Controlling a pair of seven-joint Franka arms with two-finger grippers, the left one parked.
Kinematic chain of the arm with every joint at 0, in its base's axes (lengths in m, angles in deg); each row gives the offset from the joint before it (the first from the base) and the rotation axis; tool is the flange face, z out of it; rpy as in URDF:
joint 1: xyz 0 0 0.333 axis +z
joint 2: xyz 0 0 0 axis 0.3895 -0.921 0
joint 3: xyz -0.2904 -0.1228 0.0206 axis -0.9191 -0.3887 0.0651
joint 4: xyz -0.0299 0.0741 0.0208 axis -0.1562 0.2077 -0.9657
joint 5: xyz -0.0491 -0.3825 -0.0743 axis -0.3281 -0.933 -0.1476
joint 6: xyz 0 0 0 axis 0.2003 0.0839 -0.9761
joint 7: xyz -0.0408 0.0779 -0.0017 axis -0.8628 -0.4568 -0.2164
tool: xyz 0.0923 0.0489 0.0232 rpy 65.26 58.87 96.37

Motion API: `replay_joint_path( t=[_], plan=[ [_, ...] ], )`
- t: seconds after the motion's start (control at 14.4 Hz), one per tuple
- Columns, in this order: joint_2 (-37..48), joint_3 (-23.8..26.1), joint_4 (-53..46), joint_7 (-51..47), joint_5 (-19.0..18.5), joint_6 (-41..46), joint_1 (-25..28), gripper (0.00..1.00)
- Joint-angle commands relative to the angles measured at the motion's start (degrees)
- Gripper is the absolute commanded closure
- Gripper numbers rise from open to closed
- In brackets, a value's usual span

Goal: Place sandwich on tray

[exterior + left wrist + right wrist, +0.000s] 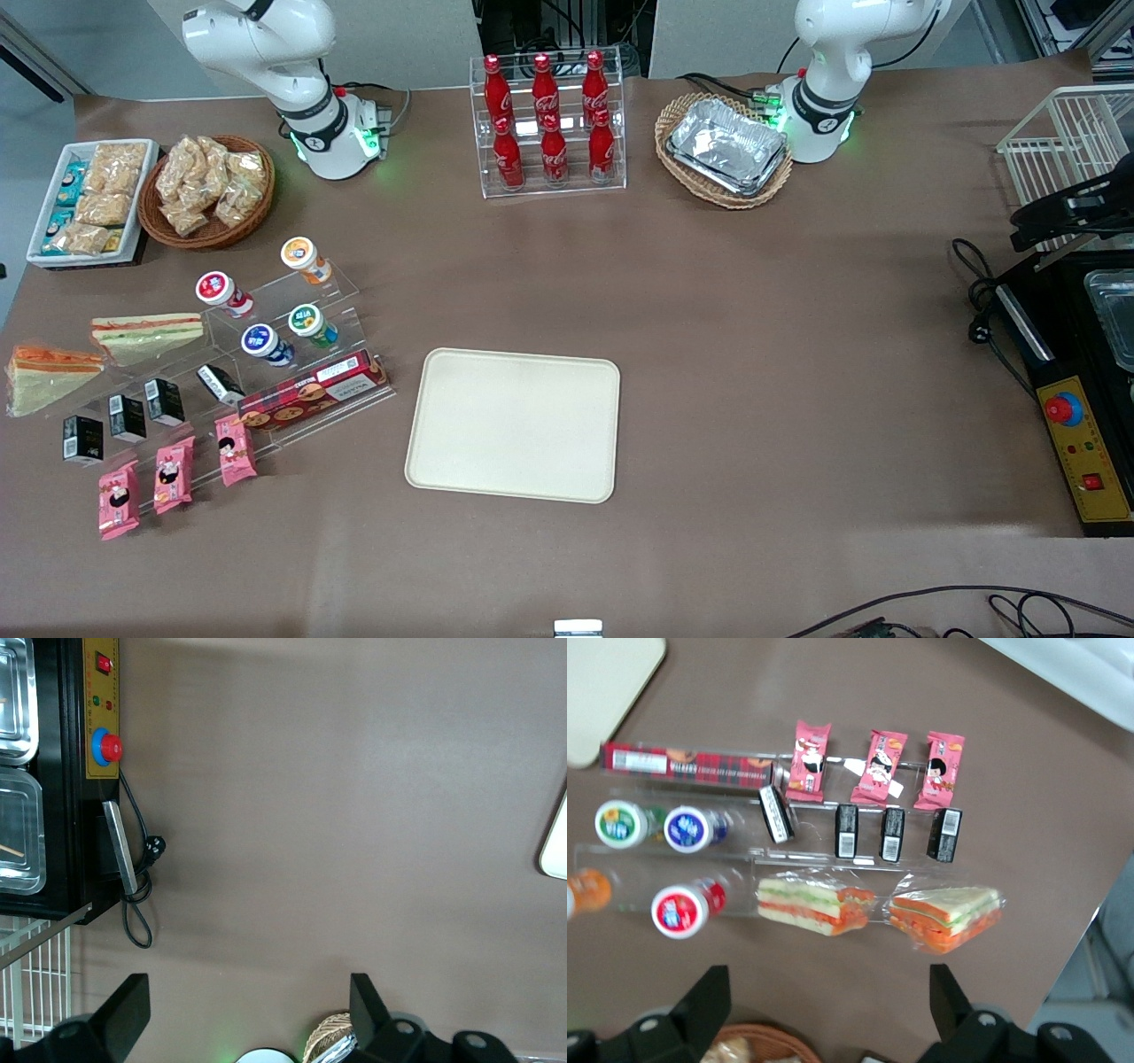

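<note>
While the sandwich (pixel 946 918) lies on its rack, the pincer (pixel 824 1010) hangs above, spread.

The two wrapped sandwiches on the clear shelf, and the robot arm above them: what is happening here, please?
The working right arm's gripper hovers above the clear acrylic display shelf, jaws wide open and holding nothing. The clear-wrapped triangular sandwich with the bright orange top layer lies on that shelf, beside the paler wedge with red-and-green striped filling, at the working arm's end of the table. The large cream-beige rectangular plastic tray is bare near the table's middle. No grasp has been made yet.
</note>
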Motion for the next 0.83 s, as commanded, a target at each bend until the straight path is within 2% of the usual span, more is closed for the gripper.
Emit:
replay_joint_path(
  t=[0.0, 0.21, 0.55, 0.76],
  plan=[
    [-1.43, -3.59, -0.39, 19.57, 2.62, -0.61, 0.03, 0.00],
    [-3.19, -7.37, -0.39, 32.76, 5.07, -0.61, -0.06, 0.00],
    [-6.35, -8.34, -0.21, 59.92, 7.80, -4.12, -1.29, 0.00],
    [-9.43, -9.57, -0.30, 71.98, 10.18, -5.44, -2.17, 0.00]
  ],
)
